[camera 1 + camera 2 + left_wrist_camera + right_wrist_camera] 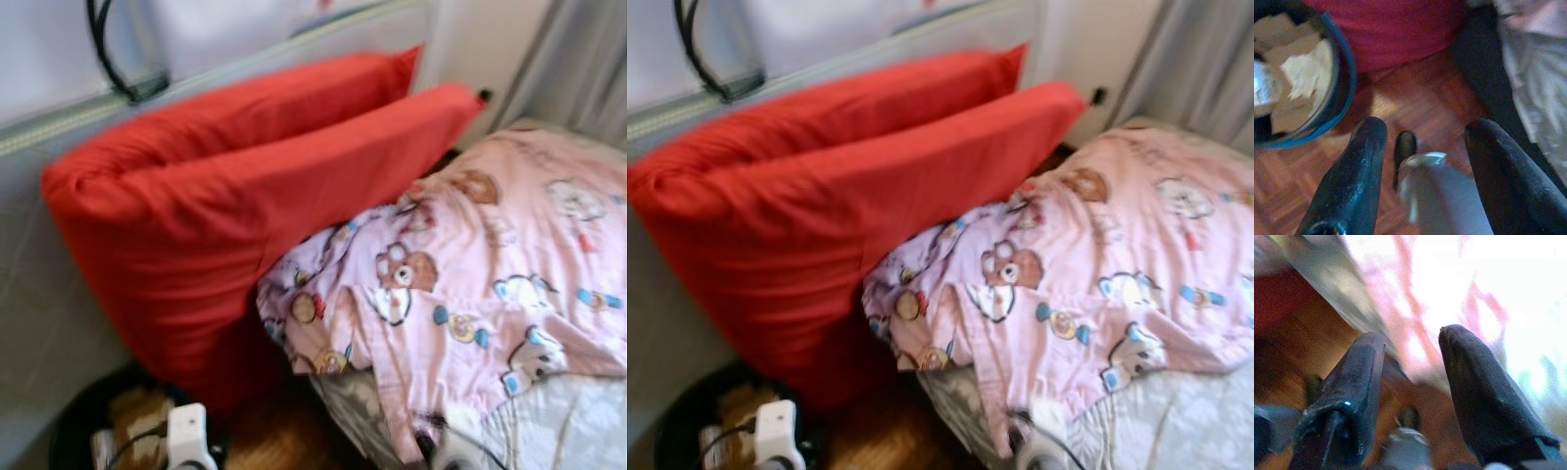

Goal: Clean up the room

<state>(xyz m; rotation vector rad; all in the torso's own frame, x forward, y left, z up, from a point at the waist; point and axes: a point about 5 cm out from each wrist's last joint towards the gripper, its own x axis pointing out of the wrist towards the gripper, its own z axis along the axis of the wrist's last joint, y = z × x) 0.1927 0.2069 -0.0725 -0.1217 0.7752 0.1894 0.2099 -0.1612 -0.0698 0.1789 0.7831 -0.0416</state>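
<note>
So we've got one big red cushion [245, 196] leaning against the pale wall [59, 294] on the left, folded over on itself, with its near end down by the floor. A black cable [103, 49] hangs down the wall at the far left, above it. Right of the cushion is the bed [558, 421], and a crumpled pink blanket with cartoon bears [470, 284] is bunched up over it, its near-left corner drooping over the bed's edge and touching the cushion. Far right there's a grey curtain [578, 59].

Down at the near left, on the wooden parquet floor [1415, 103], sits a round dark bin [1344, 73] with a blue rim, just beside the low end of the cushion. Inside we can see crumpled paper and cardboard scraps [1298, 83], so it's already got trash in it.

Our left pincer [1425, 142] hangs over the floor just to the right of the bin, fingers spread apart with nothing between them; below it we can make out what looks like the robot's own leg and a dark foot. Our right pincer [1410, 357] is also open and empty, pointing down at the floor right next to the bed's edge, where the pink blanket hangs, washed out by bright light. Everything's a bit blurry.
</note>
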